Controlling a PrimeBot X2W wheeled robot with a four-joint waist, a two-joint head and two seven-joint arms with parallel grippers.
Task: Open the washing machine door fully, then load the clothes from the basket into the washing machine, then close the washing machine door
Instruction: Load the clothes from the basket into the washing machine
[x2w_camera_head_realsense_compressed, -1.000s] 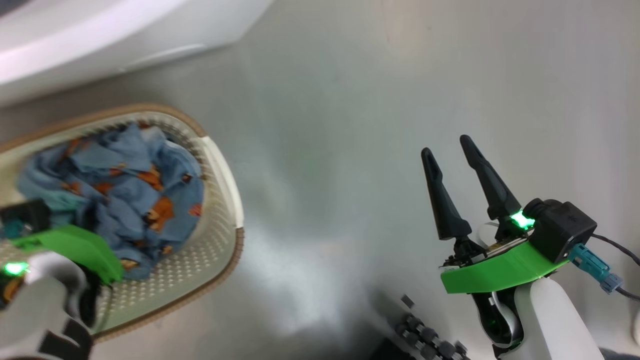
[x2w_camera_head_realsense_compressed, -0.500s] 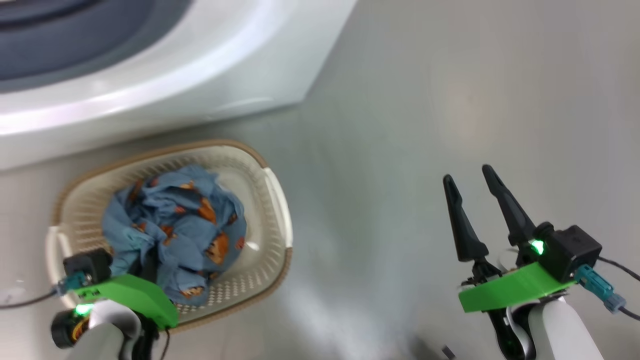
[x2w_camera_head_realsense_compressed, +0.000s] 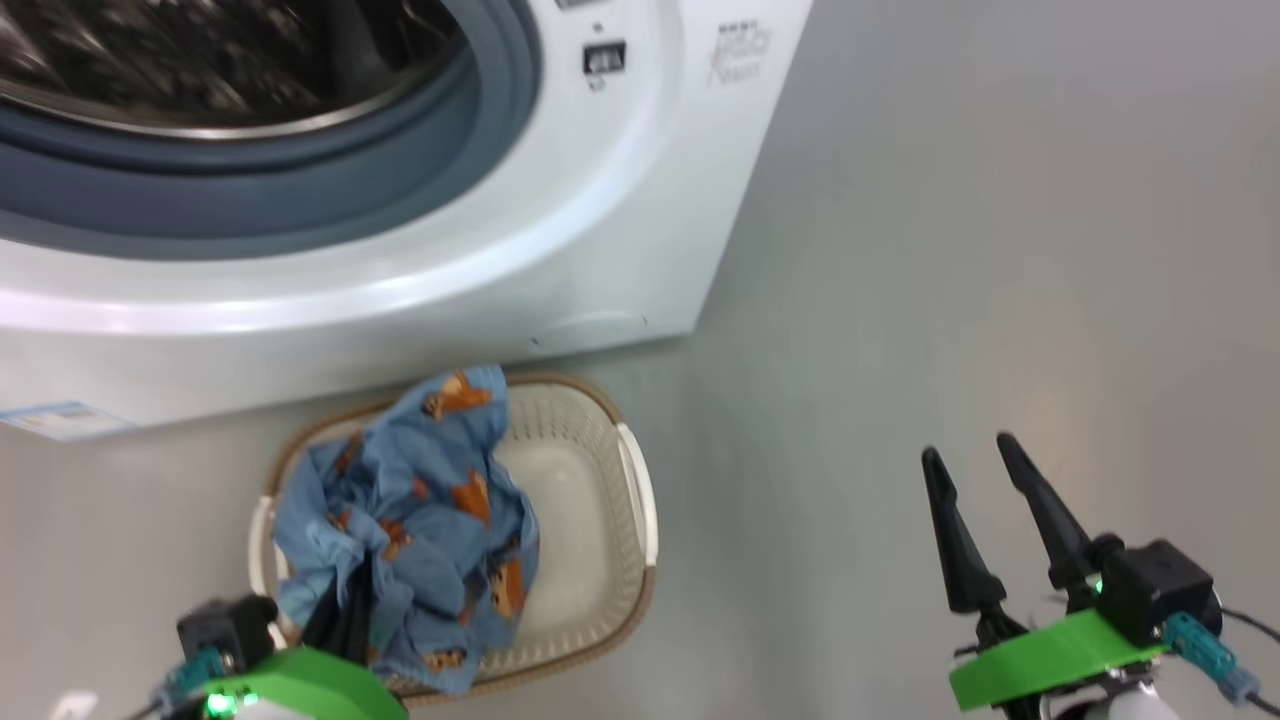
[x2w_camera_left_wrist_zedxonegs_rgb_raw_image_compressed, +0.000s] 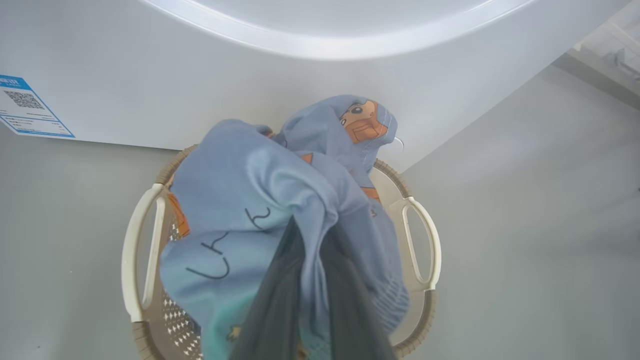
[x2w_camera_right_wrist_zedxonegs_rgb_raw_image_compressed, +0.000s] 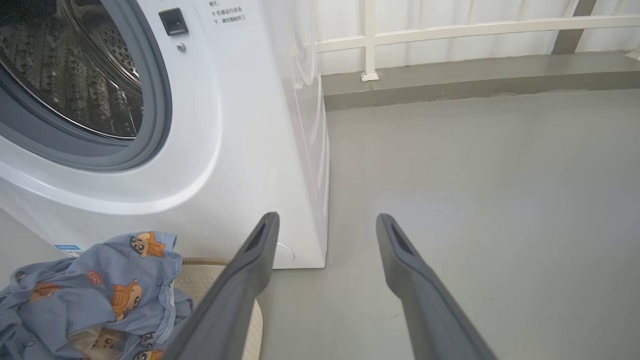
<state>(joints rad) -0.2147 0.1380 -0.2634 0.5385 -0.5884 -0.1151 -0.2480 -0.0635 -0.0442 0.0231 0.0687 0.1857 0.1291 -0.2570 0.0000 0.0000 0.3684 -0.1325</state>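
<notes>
Because clothes (x2w_camera_left_wrist_zedxonegs_rgb_raw_image_compressed: 250, 200) are soft, light and limp, bunched fold is judged best hold; left gripper (x2w_camera_left_wrist_zedxonegs_rgb_raw_image_compressed: 314, 242) pinched on fabric over basket (x2w_camera_left_wrist_zedxonegs_rgb_raw_image_compressed: 134, 250), hem drooping. Right gripper (x2w_camera_right_wrist_zedxonegs_rgb_raw_image_compressed: 325, 222) spread, empty.

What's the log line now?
left pincer: shut on clothes | clothes: raised above basket | right pincer: open, holding nothing | washing machine: drum exposed

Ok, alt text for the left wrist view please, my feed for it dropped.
The left claw grips the clothes, light blue fabric with orange-brown cartoon figures, bunched up over the basket on the grey floor. Behind it the washing machine shows its white front, with a blue label at upper left.
</notes>
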